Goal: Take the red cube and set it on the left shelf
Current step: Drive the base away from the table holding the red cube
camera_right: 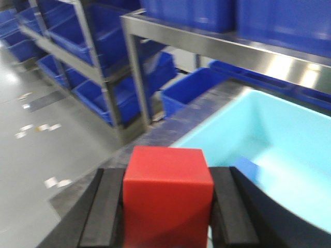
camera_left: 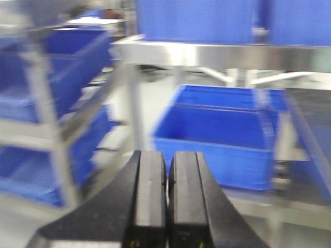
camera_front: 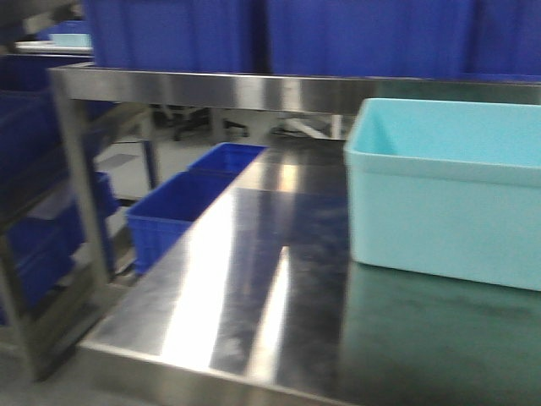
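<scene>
In the right wrist view the red cube [camera_right: 168, 194] sits clamped between the two black fingers of my right gripper [camera_right: 168, 178], held above the near rim of the turquoise tub. The left shelf [camera_right: 77, 49], a steel-railed rack with deep-blue crates, stands off to the upper left across bare floor. The same left shelf [camera_left: 51, 88] fills the left side of the left wrist view and shows blurred at the left shelf edge [camera_front: 34, 211] in the front view. My left gripper [camera_left: 169, 157] is shut with nothing between its pads. Neither gripper shows in the front view.
A pale turquoise tub [camera_front: 439, 194] stands on the steel table [camera_front: 254, 288] at the right, with a small blue object [camera_right: 245, 168] inside. A steel upper tier [camera_front: 211, 89] carries big blue crates. Blue crates [camera_front: 186, 207] sit low beside the table's left edge.
</scene>
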Controlling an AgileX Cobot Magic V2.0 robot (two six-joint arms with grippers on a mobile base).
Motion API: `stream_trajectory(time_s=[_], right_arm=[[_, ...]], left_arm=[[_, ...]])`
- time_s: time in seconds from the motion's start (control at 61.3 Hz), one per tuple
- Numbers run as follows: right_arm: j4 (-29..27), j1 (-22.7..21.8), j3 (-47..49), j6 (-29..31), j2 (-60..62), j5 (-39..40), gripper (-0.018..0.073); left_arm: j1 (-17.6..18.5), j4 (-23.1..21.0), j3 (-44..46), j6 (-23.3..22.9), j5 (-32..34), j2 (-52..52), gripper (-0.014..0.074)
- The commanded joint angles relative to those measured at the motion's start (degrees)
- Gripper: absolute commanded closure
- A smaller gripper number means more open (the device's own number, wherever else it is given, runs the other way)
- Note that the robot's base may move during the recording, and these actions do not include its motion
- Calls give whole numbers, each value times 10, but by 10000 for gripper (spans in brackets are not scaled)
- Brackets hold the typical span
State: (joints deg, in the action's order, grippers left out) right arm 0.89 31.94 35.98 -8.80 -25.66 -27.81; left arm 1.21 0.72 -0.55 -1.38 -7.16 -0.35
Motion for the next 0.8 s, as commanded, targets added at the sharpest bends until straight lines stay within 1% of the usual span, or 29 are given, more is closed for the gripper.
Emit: stream_trajectory(time_s=[0.0,0.784], right_arm=[[5,0,14,6,-3,51,355],[5,0,14,6,-3,51,355]], left_arm=[[3,-4,-13,0,49,-8,495],[3,-4,-13,0,49,-8,495]])
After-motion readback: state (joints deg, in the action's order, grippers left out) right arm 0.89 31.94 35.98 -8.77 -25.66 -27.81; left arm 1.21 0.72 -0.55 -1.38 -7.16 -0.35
